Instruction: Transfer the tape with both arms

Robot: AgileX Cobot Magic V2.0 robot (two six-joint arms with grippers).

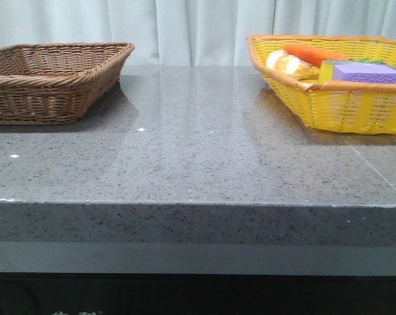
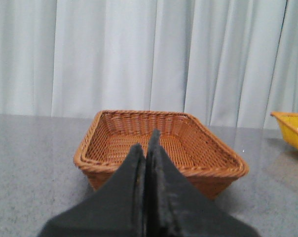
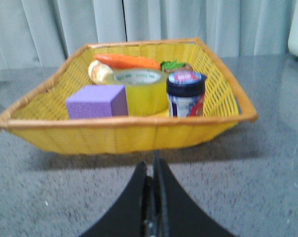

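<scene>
The tape (image 3: 140,91), a yellow translucent roll with a white core and green lettering, lies in the yellow basket (image 3: 124,131) between a purple-topped sponge block (image 3: 97,101) and a dark jar. It is partly hidden in the front view, where the yellow basket (image 1: 345,105) shows at the right. My right gripper (image 3: 151,165) is shut and empty, over the grey table just short of that basket's near wall. My left gripper (image 2: 146,143) is shut and empty, facing the empty brown wicker basket (image 2: 161,170). Neither arm shows in the front view.
The brown basket (image 1: 50,98) stands at the table's far left. The yellow basket also holds a carrot (image 1: 313,52), a bread roll (image 1: 286,63), the sponge block (image 1: 365,71) and a blue-lidded jar (image 3: 186,94). A grey stone table (image 1: 198,151) lies between the baskets, a curtain behind.
</scene>
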